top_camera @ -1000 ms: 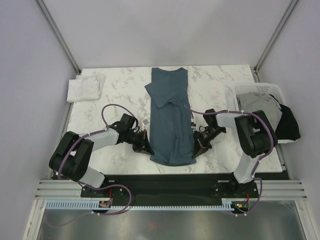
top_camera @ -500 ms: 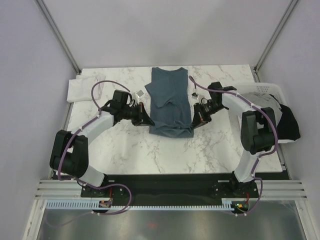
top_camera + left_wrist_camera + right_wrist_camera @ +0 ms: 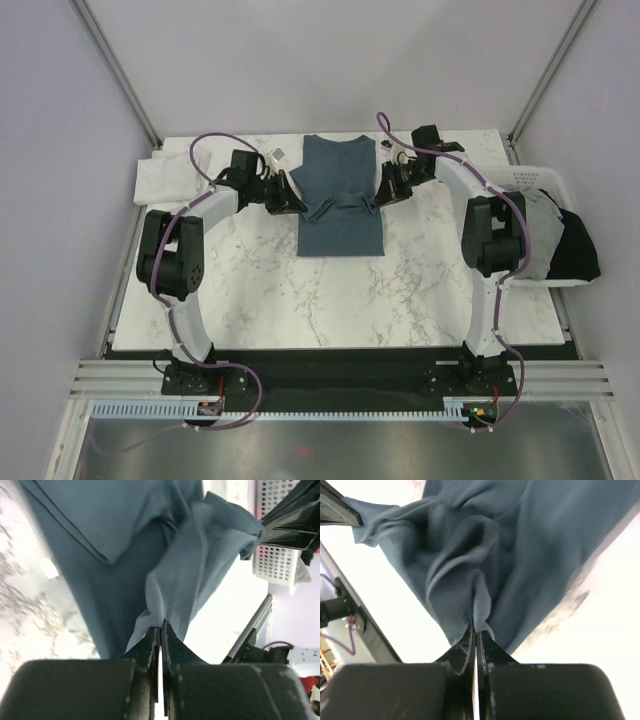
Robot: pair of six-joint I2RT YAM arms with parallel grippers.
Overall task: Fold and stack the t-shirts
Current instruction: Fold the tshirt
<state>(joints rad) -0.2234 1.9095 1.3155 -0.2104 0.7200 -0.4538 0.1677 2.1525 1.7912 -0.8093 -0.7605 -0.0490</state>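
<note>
Plain slate-blue t-shirt (image 3: 340, 215) on a white table (image 3: 300, 290) (grey marble veins). A white t-shirt (image 3: 165, 178), a light grey t-shirt (image 3: 540, 228), a black t-shirt (image 3: 578, 250), a white slatted basket (image 3: 525, 175).

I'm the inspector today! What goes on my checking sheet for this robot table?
Surface: marble table, shirts lying on it.
Job's things: slate-blue t-shirt mid-table, a bunched fold pinched across its middle; white t-shirt at the far left corner; light grey t-shirt and black t-shirt in the basket.
Clutter: white slatted basket at the right edge.
Grippers: left gripper and right gripper, both shut on the slate-blue t-shirt.
Cables: purple cables loop along both arms.
Surroundings: pale walls and metal frame posts.
</note>
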